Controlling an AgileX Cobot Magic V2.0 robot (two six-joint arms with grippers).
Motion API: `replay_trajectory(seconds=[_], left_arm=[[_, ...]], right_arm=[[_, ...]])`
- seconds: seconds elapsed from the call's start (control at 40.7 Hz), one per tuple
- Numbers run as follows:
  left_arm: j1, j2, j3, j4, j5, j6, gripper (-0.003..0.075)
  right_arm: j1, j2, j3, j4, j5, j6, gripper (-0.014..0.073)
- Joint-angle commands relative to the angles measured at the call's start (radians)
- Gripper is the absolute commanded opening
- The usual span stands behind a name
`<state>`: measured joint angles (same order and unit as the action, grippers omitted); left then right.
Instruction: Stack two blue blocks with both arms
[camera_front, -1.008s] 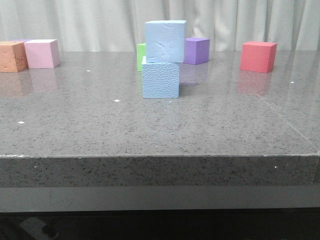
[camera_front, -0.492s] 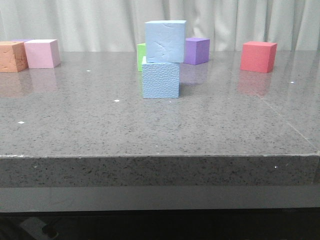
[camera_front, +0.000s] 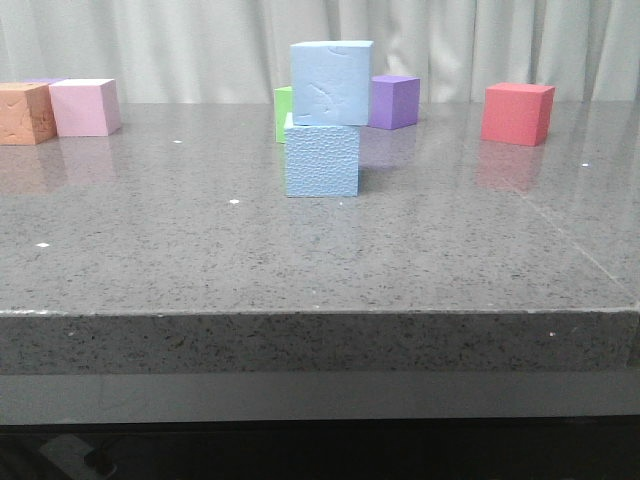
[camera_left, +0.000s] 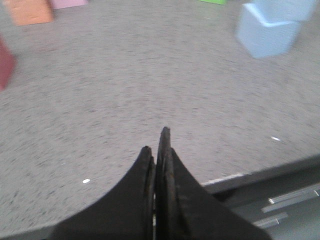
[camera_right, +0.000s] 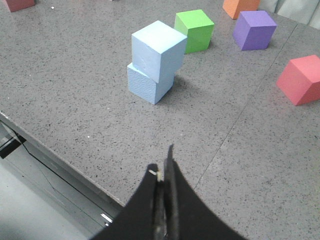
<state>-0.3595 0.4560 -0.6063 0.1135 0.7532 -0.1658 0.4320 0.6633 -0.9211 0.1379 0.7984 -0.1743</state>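
Two pale blue blocks stand stacked in the middle of the grey table. The upper blue block (camera_front: 331, 83) rests on the lower, pebbled blue block (camera_front: 321, 160), shifted a little to the right. The stack also shows in the right wrist view, upper block (camera_right: 157, 50) on lower block (camera_right: 148, 85), and at a corner of the left wrist view (camera_left: 270, 27). Neither arm shows in the front view. My left gripper (camera_left: 156, 142) is shut and empty near the table's front edge. My right gripper (camera_right: 162, 162) is shut and empty, away from the stack.
A green cube (camera_front: 283, 112) and a purple cube (camera_front: 394, 101) stand behind the stack. A red cube (camera_front: 517, 113) is at the back right. An orange cube (camera_front: 24, 112) and a pink cube (camera_front: 85, 106) are at the back left. The table's front edge (camera_front: 320, 313) is near.
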Motion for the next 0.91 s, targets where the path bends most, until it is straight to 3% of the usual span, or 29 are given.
replay_trajectory(seconds=[0.0, 0.148, 0.369, 0.689, 0.885], left_arm=[[0.105, -0.081, 0.068, -0.073, -0.155, -0.002, -0.0020], [0.228, -0.232, 0.213, -0.177, -0.246, 0.001, -0.0020], [0.323, -0.415, 0.426, -0.181, -0.484, 0.041, -0.0020], [0.329, -0.481, 0.618, -0.140, -0.753, 0.041, -0.0020], [0.332, -0.481, 0.615, -0.048, -0.769, 0.043, -0.0020]], right_arm=[[-0.005, 0.006, -0.025, -0.003, -0.066, -0.009, -0.0119], [-0.005, 0.006, -0.025, -0.003, -0.066, -0.009, -0.0119], [-0.005, 0.006, -0.025, -0.003, -0.066, -0.009, -0.0119], [-0.005, 0.006, -0.025, -0.003, -0.064, -0.009, -0.0119], [-0.005, 0.006, -0.025, -0.003, -0.063, -0.009, -0.0119]])
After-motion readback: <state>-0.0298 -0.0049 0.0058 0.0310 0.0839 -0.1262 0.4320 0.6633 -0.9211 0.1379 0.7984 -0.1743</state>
